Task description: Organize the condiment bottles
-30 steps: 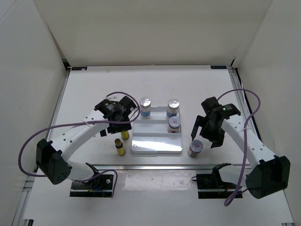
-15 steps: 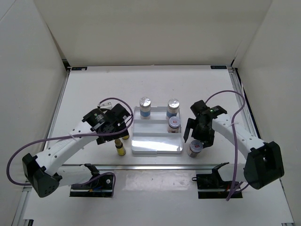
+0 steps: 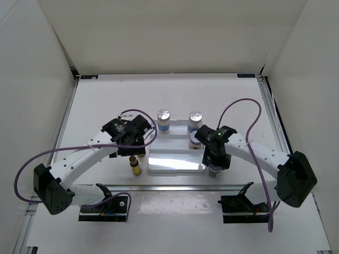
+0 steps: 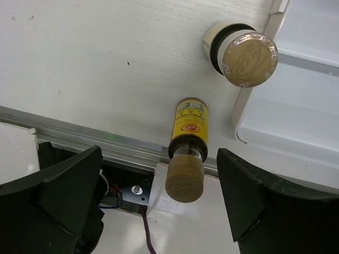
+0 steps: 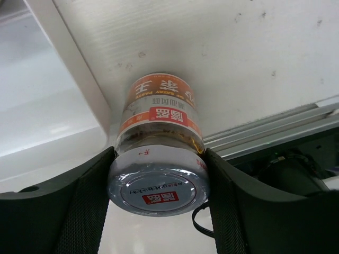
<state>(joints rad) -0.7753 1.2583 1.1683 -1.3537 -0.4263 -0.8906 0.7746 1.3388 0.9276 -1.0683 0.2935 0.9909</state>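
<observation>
Jaws of the right gripper (image 5: 158, 177) are clamping the silver lid of a red-label jar (image 5: 159, 114), one finger pressing each side. Jar is standing upright on the table (image 5: 254, 47), just off the near right corner of the tray (image 5: 63, 58). Gripping at the lid is probably leaving the body free to drop into a tray row.

Left gripper (image 4: 159, 169) is hanging with jaws spread wide, holding nothing, straddling a yellow bottle (image 4: 188, 143) that is standing off the tray's near left corner. That spread is likely giving clearance around the slim cap before any pinch. Second yellow bottle (image 4: 241, 50) is standing right beside the tray's left wall.

Inside the tray, left blue-label jar (image 3: 163, 120) and right blue-label jar (image 3: 195, 120) are occupying the far row. Another red-label jar (image 3: 194, 139) is sitting just in front of the right one, partly hidden by the arm. Sorting is looking roughly half done.
</observation>
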